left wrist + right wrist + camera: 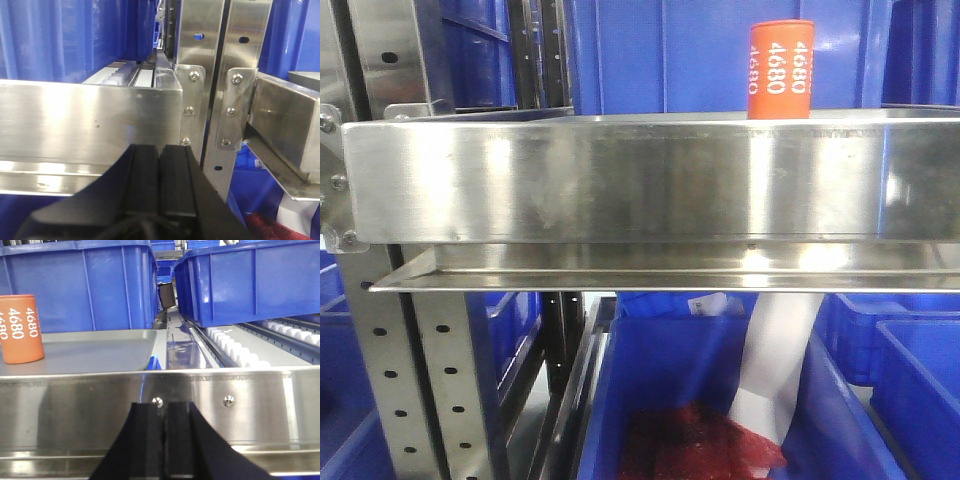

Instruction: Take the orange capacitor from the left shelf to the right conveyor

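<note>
Two black grippers sit at the bottom of my wrist views, both held level and pointed straight at steel. The left gripper has its flat black fingers pressed together with nothing between them. Its nose is close to a brushed steel shelf front, just left of the perforated steel uprights with their silver bolts.

The right gripper is also closed on nothing, with only a thin seam between its fingers. It sits near the tall shiny front lip of the stainless-steel left shelf, below the lip's top edge.

Past that lip stands the small upright orange cylinder printed with white "4680", the orange capacitor. It rests on a shallow grey metal tray, well off to the left of where the right gripper points, and neither claw touches it. From the front camera its top shows above the lip, right of centre.

Behind it are tall blue plastic bins. White rollers run back along the right.
</note>
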